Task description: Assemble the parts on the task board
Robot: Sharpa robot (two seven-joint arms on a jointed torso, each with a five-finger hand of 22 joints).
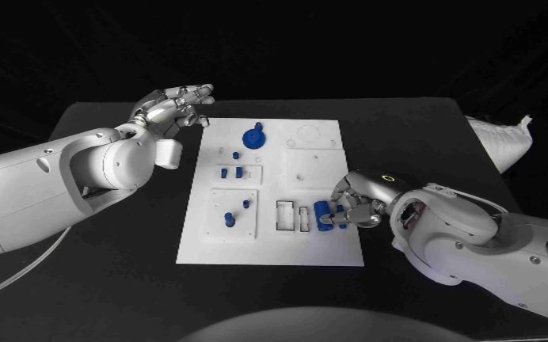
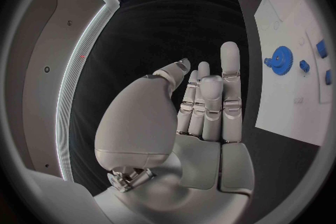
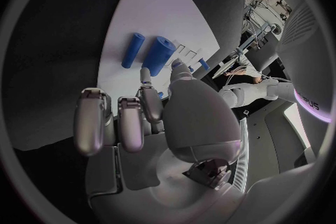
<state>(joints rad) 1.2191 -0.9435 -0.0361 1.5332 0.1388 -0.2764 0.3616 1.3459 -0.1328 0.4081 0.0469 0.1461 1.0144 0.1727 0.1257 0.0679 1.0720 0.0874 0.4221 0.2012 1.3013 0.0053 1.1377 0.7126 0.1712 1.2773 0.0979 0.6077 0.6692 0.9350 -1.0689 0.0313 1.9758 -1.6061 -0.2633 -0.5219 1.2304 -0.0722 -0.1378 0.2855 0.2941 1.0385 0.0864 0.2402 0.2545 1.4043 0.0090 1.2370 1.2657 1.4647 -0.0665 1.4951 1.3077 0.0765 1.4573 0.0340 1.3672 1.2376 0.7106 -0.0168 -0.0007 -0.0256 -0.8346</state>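
The white task board (image 1: pixel 274 191) lies mid-table. A blue gear (image 1: pixel 253 136) stands near its far edge, and small blue parts (image 1: pixel 232 172) sit in its left pockets. At the board's near right, a thick blue cylinder (image 3: pixel 158 56) and a thin one (image 3: pixel 133 50) lie side by side. My right hand (image 1: pixel 356 201) is bent over them, its thumb and a fingertip (image 3: pixel 144 75) flanking the thick cylinder's near end. Whether they grip it is unclear. My left hand (image 1: pixel 177 110) hovers with fingers spread off the board's far left corner, holding nothing.
Rectangular slots (image 1: pixel 294 215) lie just left of the cylinders. Another blue part (image 1: pixel 230 218) sits in the near left pocket. In the left wrist view the gear (image 2: pixel 282 60) and board (image 2: pixel 294 95) lie well beyond the fingers. Black table surrounds the board.
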